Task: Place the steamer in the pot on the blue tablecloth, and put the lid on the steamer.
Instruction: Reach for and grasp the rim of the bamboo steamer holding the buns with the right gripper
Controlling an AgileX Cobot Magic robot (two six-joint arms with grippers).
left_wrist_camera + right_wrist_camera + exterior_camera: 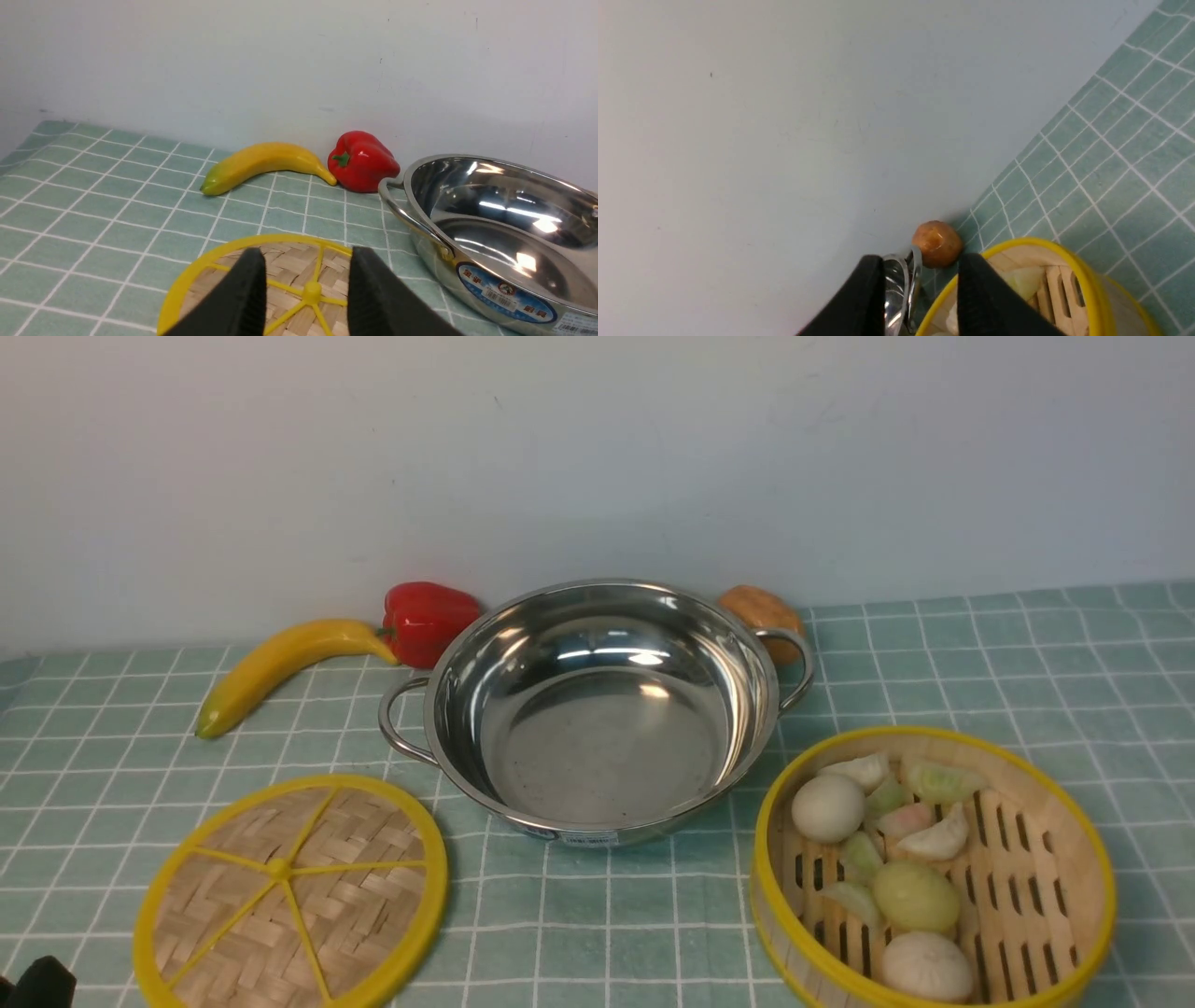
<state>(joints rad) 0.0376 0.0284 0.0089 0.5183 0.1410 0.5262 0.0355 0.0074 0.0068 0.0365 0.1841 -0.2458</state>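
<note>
The left pincer [307, 250] has two matte black, wedge-shaped fingers [243, 298] with faintly ribbed inner faces. The right pincer [920, 257] has the same black tapering fingers [980, 298]. A rounded black part [37, 984] shows at the front view's lower left corner.

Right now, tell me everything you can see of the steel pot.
The pot is wide, shallow, mirror-shiny stainless steel, with two wire loop handles on opposite sides and a blue label on its outer wall. It stands upright and empty on the blue tablecloth. Nothing grips it; a red bell pepper sits close behind its left handle.
</note>
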